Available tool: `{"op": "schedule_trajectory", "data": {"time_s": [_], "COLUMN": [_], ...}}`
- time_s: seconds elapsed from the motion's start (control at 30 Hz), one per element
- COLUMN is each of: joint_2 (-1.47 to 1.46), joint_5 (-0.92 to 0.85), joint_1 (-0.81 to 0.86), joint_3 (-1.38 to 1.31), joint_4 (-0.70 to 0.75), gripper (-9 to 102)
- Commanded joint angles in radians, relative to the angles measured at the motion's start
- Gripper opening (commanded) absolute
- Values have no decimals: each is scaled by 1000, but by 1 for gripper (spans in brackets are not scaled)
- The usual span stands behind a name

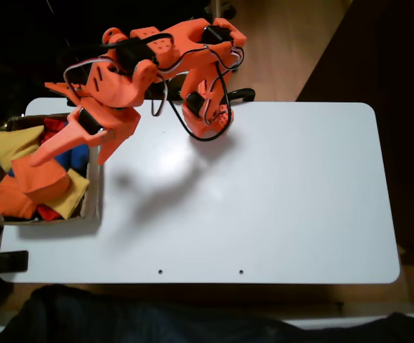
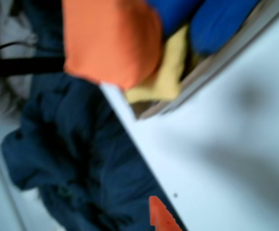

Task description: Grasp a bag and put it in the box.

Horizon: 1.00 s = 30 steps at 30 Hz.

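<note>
Over box point(image 1: 91, 204) at desk point(image 1: 264, 200) left edge in fixed view: jaws point(image 1: 41, 174) open above orange bag point(image 1: 43, 180), lying on yellow, blue bags already inside. Bag already dropped onto pile. Wrist view blurred, bag point(image 2: 111, 41) at top.

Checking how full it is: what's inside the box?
The box holds yellow beanbags, a blue one, red fabric and orange bags. The gripper and an orange bag cover the middle.

Orange bag point(image 1: 41, 179), brown box point(image 1: 91, 204), white table point(image 1: 264, 193)
</note>
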Motion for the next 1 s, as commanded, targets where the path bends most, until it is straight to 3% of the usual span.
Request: {"op": "schedule_trajectory", "data": {"time_s": [0.0, 0.83, 0.97], "joint_2": [72, 423, 486], "joint_5": [23, 146, 163], "joint_1": [-43, -472, -537], "joint_3": [12, 175, 210], "joint_4": [5, -6, -29], "gripper": [90, 89, 71]}}
